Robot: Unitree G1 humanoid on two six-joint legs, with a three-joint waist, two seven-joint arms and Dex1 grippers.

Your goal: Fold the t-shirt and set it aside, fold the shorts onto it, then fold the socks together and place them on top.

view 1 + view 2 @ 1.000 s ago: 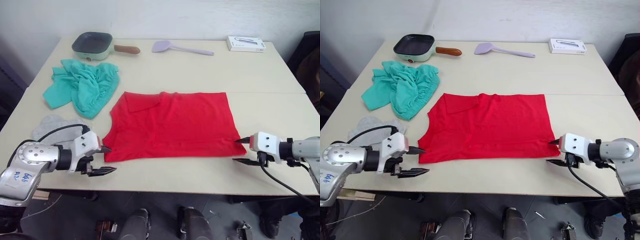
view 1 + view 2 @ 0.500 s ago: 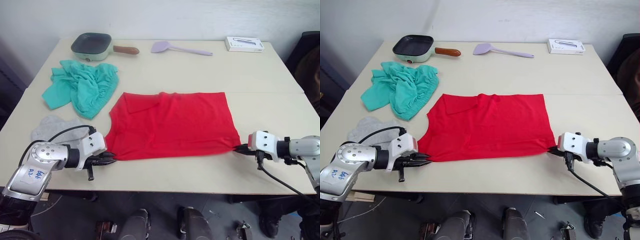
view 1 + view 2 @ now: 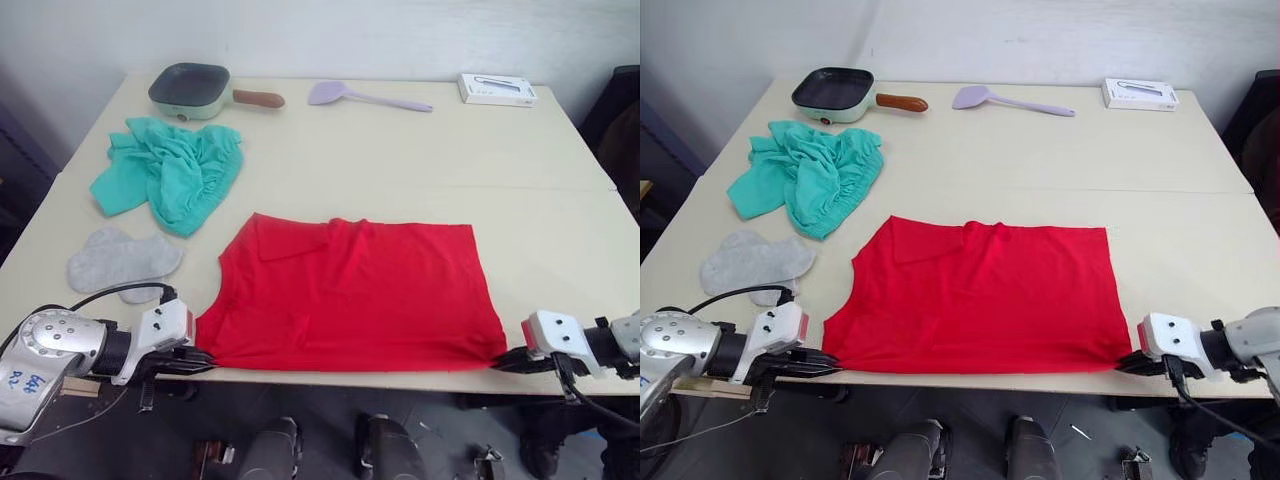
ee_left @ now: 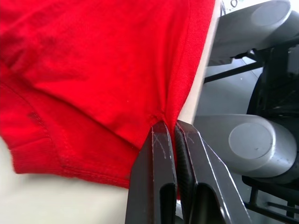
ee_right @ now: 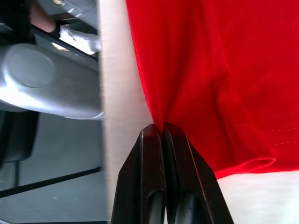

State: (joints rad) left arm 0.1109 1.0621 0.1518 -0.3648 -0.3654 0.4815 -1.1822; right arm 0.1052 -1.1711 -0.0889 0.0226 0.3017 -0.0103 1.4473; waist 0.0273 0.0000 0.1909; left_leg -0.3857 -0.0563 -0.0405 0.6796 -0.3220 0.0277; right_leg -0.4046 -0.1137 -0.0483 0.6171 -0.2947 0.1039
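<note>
The red t-shirt (image 3: 350,295) lies flat, folded into a rectangle, at the table's front edge. My left gripper (image 3: 205,357) is shut on its near-left corner; the left wrist view shows the cloth (image 4: 107,70) pinched between the black fingers (image 4: 156,177). At the near-right corner my right gripper (image 3: 503,362) is shut on the t-shirt, whose fabric (image 5: 196,70) bunches where the fingertips (image 5: 154,177) meet. The teal shorts (image 3: 170,172) sit crumpled at the back left. The grey socks (image 3: 120,260) lie flat near the left edge.
Along the far edge stand a small green pan (image 3: 192,90) with a brown handle, a lilac spatula (image 3: 365,97) and a white box (image 3: 497,89). The table's front edge (image 3: 360,378) runs right under the t-shirt's hem.
Both grippers closed on the t-shirt's near corners and drew it toward the front edge of the table. The camera also tilted a little.
</note>
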